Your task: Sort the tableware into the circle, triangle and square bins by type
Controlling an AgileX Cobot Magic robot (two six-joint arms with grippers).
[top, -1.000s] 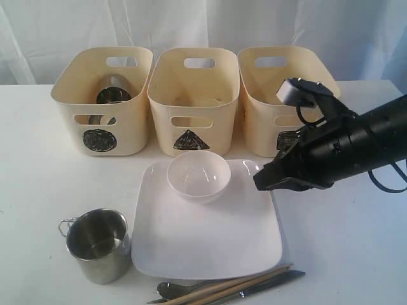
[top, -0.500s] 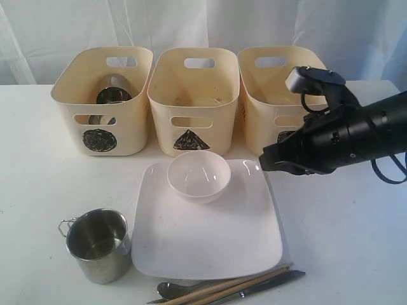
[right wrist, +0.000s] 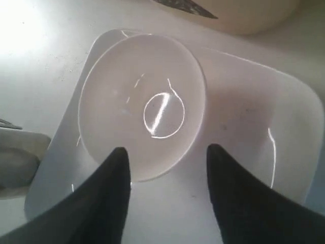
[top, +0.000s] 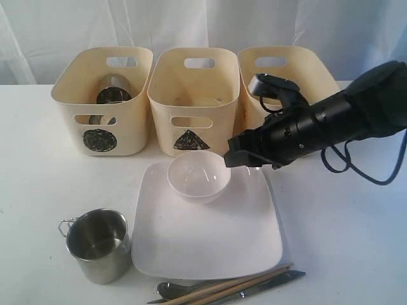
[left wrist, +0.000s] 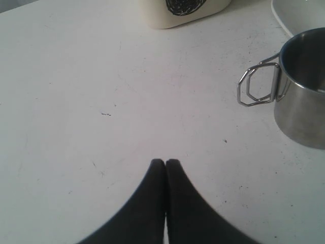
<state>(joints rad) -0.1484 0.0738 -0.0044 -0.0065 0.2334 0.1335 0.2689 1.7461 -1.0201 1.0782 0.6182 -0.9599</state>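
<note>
A small white bowl stands on the back of the large white square plate. My right gripper hovers just right of the bowl, open and empty. In the right wrist view its tips straddle the bowl's near rim above the plate. A steel mug stands left of the plate. Three cream bins line the back: circle, triangle and square. Another steel mug lies in the circle bin. My left gripper is shut over bare table near the mug.
A spoon, wooden chopsticks and a knife lie at the front edge below the plate. My right arm crosses in front of the square bin. A white curtain hangs behind the bins.
My right arm has swung left from in front of the square bin to the bowl's right side. Its jaws have gone from shut to open. Nothing else moved.
</note>
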